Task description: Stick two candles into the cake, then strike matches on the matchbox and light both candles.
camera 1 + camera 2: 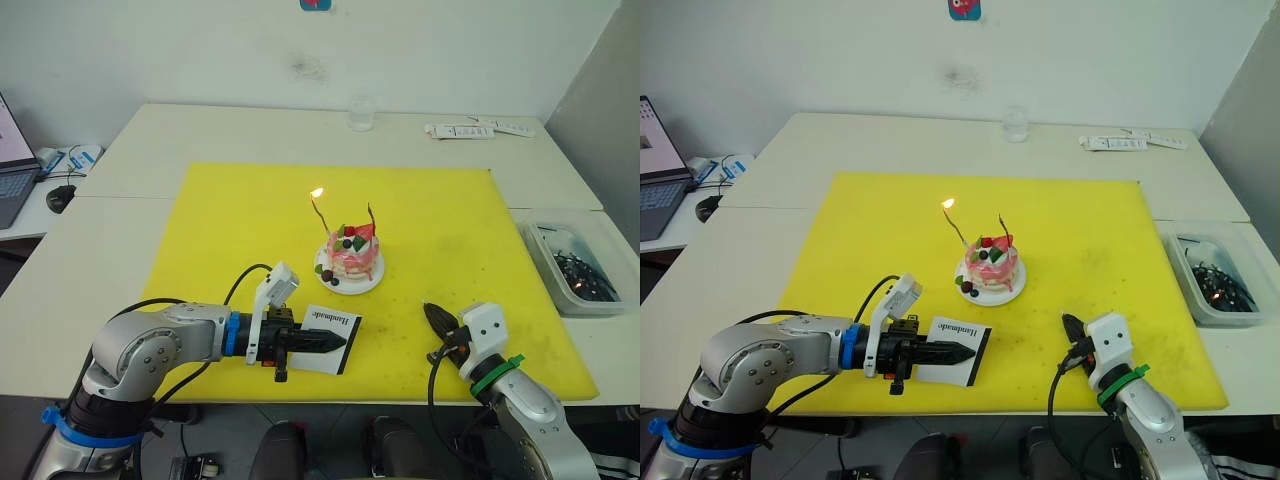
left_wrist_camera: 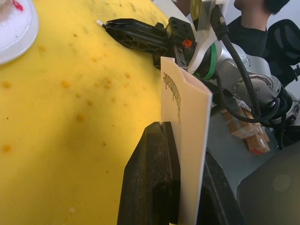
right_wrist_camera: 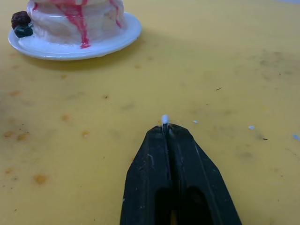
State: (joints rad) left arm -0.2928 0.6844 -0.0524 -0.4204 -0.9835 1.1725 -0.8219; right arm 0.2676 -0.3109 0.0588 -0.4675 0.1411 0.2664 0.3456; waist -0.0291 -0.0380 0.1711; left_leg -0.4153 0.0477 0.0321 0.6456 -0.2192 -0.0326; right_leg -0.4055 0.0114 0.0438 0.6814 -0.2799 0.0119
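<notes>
The pink-and-white cake (image 1: 350,262) sits on its white plate (image 1: 330,284) in the middle of the yellow mat (image 1: 250,220). Two candles stand in it: the left candle (image 1: 320,215) burns with a small flame, and the right candle (image 1: 372,217) shows no flame. My left gripper (image 1: 335,342) is shut on the white matchbox (image 1: 332,322), held on edge in front of the cake. My right gripper (image 1: 437,318) rests low on the mat to the cake's right front, shut on a match (image 3: 164,119) whose pale tip pokes out between the fingertips.
A clear bin (image 1: 548,262) of dark bits stands off the mat's right edge. A glass (image 1: 360,112) and white remotes (image 1: 460,130) lie at the table's back. A laptop (image 1: 12,170) and mouse (image 1: 60,197) sit far left.
</notes>
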